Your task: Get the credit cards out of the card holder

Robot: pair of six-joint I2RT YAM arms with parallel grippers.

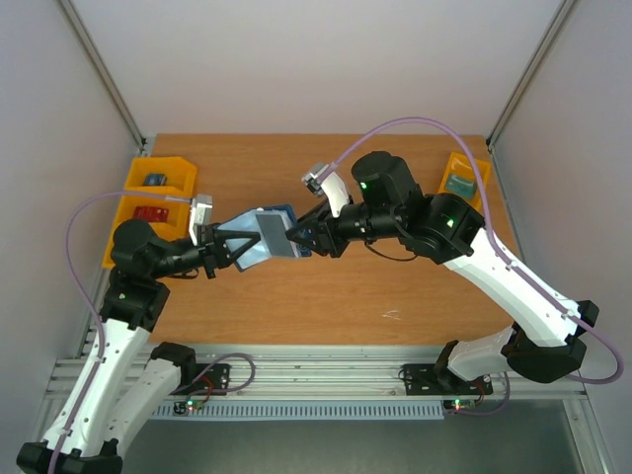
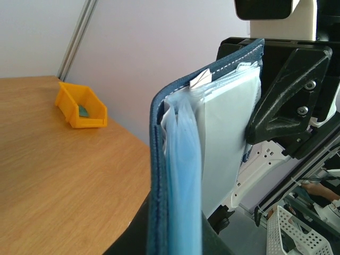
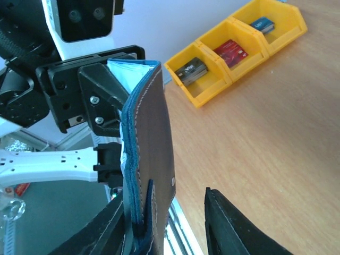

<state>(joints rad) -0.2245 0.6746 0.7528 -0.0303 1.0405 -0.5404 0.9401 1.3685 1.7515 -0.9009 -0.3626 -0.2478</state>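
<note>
Top external view: a wooden table (image 1: 326, 291) is seen enclosed by pale, plain walls, with slanted metal frame posts (image 1: 104, 74) at the back corners and a ribbed metal rail (image 1: 326, 377) along the near edge at 6 o'clock. Yellow bins (image 1: 148, 197) are set at the table's 10 o'clock corner, and a single yellow bin (image 1: 464, 178) at 2 o'clock; small items are lodged in them. The card holder (image 1: 267, 235) is held in the air over the middle of the table, between the two arms. It is pinched at its 9 o'clock end by the left gripper (image 1: 232, 247), whose fingers are pressed together on it. The right gripper (image 1: 301, 237) is placed at its 3 o'clock end with the fingers spread; in the right wrist view a gap is seen between the navy cover and one finger. In the left wrist view a pale card (image 2: 231, 127) is seen tucked in the holder's clear pockets.
</note>
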